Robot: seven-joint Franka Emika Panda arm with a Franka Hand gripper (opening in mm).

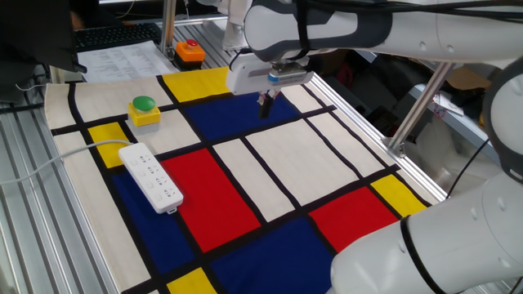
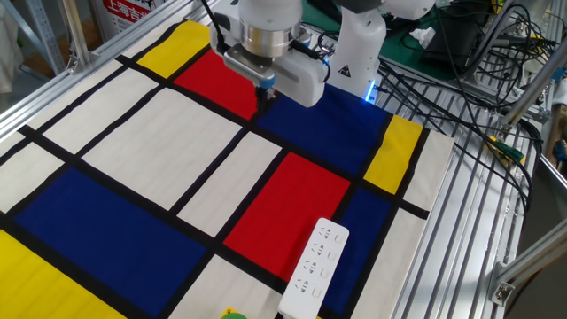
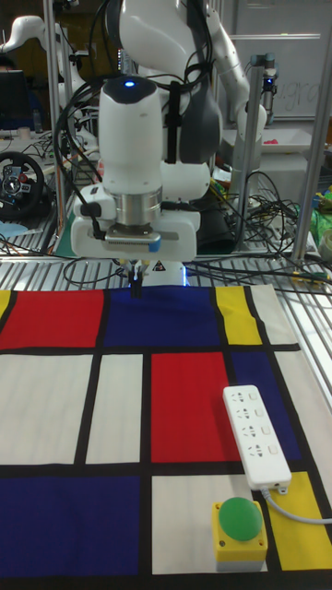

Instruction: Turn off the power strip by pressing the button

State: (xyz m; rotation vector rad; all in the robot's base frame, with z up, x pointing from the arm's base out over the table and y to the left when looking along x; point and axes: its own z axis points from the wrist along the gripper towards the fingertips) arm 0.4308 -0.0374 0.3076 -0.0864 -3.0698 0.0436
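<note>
Arm pose: the Franka arm is reaching out over the far part of the table, wrist pointing straight down, its white hand block sitting level above the cloth.
Gripper: hanging above a blue panel of the checked cloth, close to where that panel meets the red one; the fingertips are reading as one short dark stub.
Claw state: closed; no view is showing a gap between the tips, and nothing is visibly held.
Power strip: lying flat on the cloth, along the edge of a red panel, well apart from the gripper; its pale grey cable is running off the table side.
Button: the strip's own switch is too small to single out in these views.
Green dome button: sitting on its yellow base just beyond the strip's cable end, not touching it.
Red button: sitting on its orange base off the cloth, at the far edge.
Contact: the gripper is touching neither the strip nor either dome button.
</note>
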